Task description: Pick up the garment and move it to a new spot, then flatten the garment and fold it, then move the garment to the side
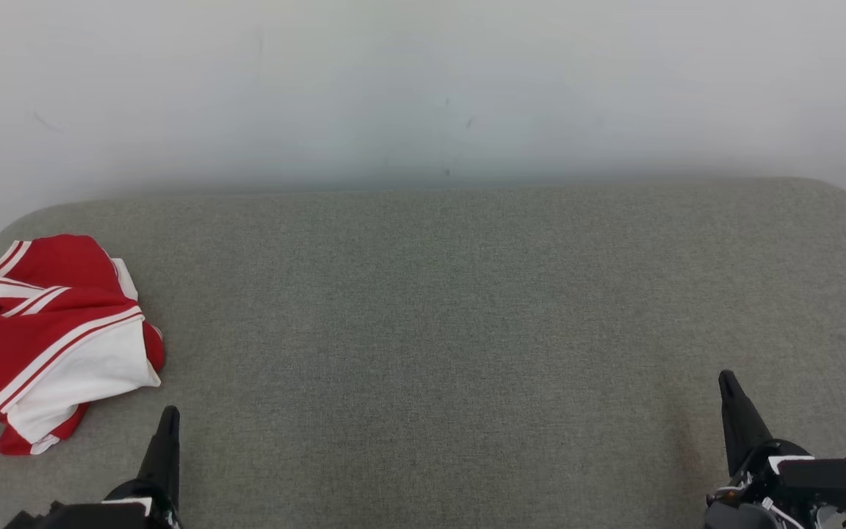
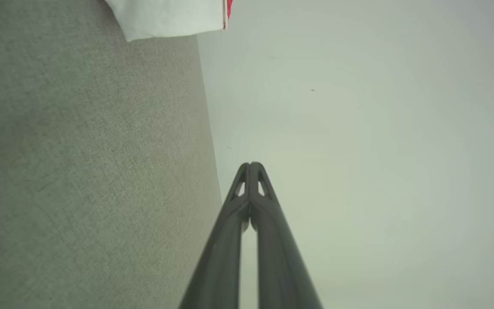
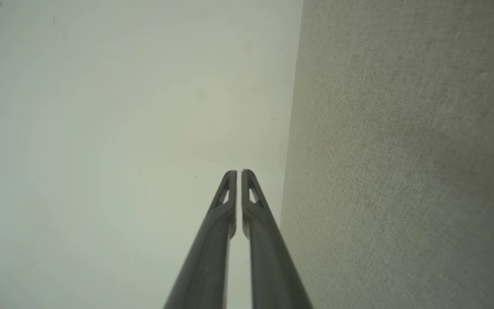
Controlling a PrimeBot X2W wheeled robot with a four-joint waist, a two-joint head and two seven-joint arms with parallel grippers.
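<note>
A red and white striped garment (image 1: 56, 334) lies crumpled at the far left of the grey fabric surface (image 1: 438, 330). A white corner of the garment (image 2: 167, 19) reaches into the top of the left wrist view. My left gripper (image 1: 168, 417) stands shut and empty at the lower left, just below and right of the garment, not touching it. In its own wrist view the left gripper (image 2: 250, 165) has its tips pressed together. Low on the right, my right gripper (image 1: 726, 380) is shut and empty, far from the garment. The right gripper (image 3: 235, 173) shows only a hairline slit between its tips.
The grey surface has rounded far corners and ends against a pale wall (image 1: 423, 88) at the back. Wide bare fabric stretches between the two grippers and to the right of the garment.
</note>
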